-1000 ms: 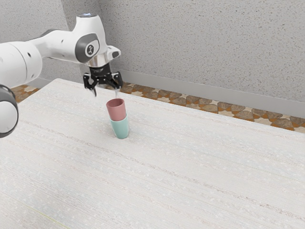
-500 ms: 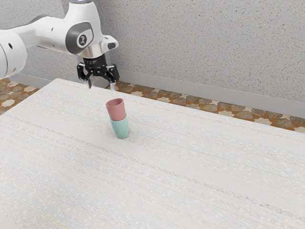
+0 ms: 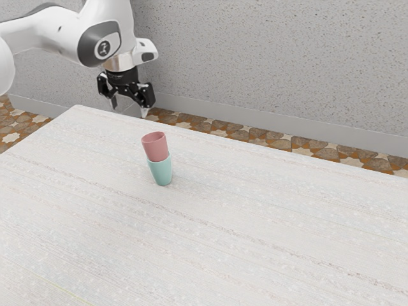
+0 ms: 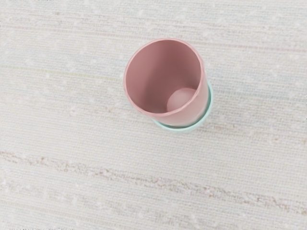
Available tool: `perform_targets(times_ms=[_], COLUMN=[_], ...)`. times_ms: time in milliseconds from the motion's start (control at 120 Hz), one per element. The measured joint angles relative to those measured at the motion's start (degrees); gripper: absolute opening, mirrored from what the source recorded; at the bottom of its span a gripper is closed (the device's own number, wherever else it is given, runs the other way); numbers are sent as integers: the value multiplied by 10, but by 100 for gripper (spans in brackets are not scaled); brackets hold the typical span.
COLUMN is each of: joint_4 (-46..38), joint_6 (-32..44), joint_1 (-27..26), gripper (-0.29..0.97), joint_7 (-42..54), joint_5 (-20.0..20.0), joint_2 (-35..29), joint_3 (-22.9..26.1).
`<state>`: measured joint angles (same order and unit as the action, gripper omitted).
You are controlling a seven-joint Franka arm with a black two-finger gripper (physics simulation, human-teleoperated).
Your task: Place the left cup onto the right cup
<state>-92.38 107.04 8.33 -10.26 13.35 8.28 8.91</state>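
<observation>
A pale, wood-grained worktop point(image 3: 255, 242) is stretching across the foreground. Toward its middle, a pink cup point(image 3: 155, 146) is sitting nested inside a teal cup point(image 3: 161, 171), and the teal cup is standing on the worktop. The pink cup is leaning slightly toward the exterior view's left, its mouth facing up. In the wrist view, looking down into the pink cup, a thin crescent of the teal rim is peeking out along one side beneath it. Farther back and toward the exterior view's left, the black claw point(image 3: 129, 109) is hanging above the worktop's far edge on the white arm, its fingers spread apart and pointing down, higher than the stacked cups and well apart from them. Behind the worktop, a patterned tile floor point(image 3: 255, 135) is running along a grey speckled wall point(image 3: 287, 57).
</observation>
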Motion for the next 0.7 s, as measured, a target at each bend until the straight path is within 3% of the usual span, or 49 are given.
perform_targets(times_ms=[317,700], joint_4=[-73,-113], joint_6=[0,-1], joint_1=[-17,-35], gripper=[68,68], joint_7=[14,-19], joint_5=[3,-6], joint_2=[-68,-105], joint_3=[1,1])
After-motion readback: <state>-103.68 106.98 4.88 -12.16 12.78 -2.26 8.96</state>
